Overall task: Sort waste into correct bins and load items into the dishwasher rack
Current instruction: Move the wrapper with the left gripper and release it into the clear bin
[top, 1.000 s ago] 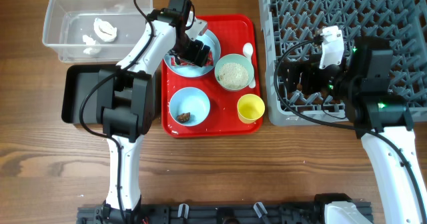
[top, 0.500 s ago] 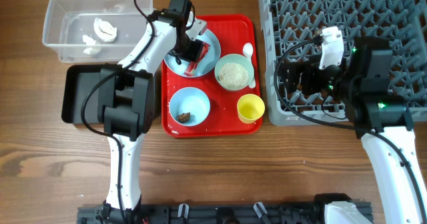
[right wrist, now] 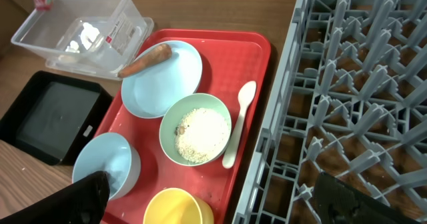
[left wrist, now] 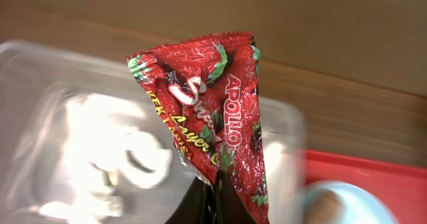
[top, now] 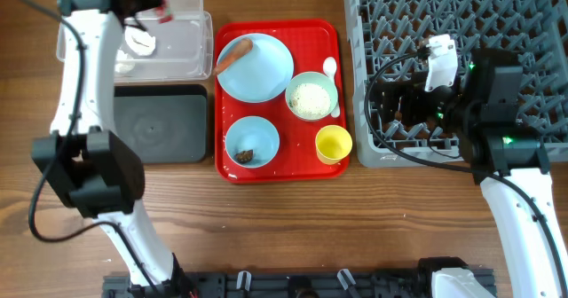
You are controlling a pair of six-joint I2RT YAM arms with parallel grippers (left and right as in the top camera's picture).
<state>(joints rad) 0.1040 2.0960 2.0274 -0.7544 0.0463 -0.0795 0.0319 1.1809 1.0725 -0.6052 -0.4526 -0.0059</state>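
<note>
My left gripper (left wrist: 213, 199) is shut on the lower end of the red shiny snack wrapper (left wrist: 212, 107), which hangs over the clear tub (top: 67, 54); overhead the wrapper (top: 162, 16) shows at the tub's far edge. Crumpled white paper scraps (top: 138, 41) lie inside the tub. The black tray (top: 160, 123) sits just in front of it. On the light-blue plate (top: 262, 72) lies the carrot stick (top: 233, 54). My right gripper (right wrist: 210, 183) stands open at the left edge of the grey rack (top: 461, 32), holding nothing.
The red serving tray (top: 311, 32) also carries a pale-green bowl (top: 311, 96) of rice, a light-blue bowl (top: 252, 137) with a brown morsel (top: 247, 155), a yellow cup (top: 334, 144) and a white spoon (top: 330, 67).
My left gripper closed on the wrapper at the plate, then lifted it and swung left to the clear tub. The right arm has not moved.
</note>
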